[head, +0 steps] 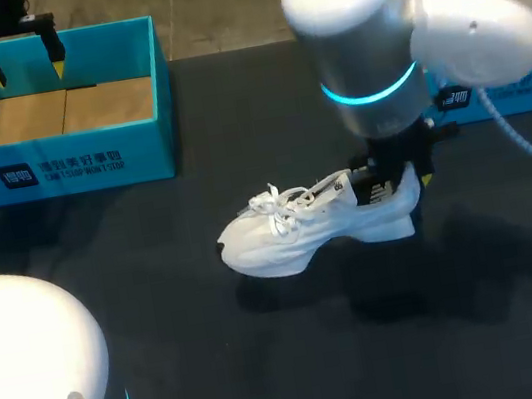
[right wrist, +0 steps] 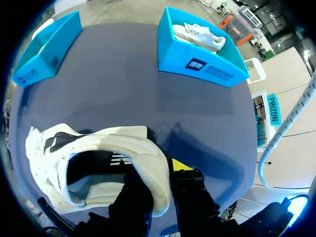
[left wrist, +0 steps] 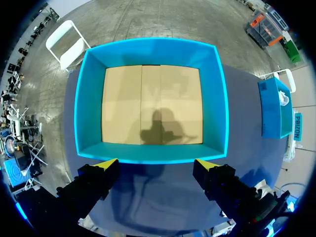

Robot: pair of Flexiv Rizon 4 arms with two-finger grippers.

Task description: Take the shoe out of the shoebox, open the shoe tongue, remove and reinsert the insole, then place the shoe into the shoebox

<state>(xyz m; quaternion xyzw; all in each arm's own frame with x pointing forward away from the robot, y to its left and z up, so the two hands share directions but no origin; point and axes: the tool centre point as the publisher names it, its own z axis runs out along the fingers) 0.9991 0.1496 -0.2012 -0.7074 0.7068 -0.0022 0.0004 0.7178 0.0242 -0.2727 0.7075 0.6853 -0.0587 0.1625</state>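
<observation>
The white shoe is held in the air above mid-table, toe toward 9 o'clock, so step one looks done. The right gripper is clamped on the heel collar, one finger inside and one outside. Laces look tied and the tongue's down, and the insole seems to be inside, so the tongue, the insole swap and the boxing-up are probably all left. The shoebox is at 10 o'clock from the shoe, empty, with the left gripper hanging over it, wide open, holding nothing.
</observation>
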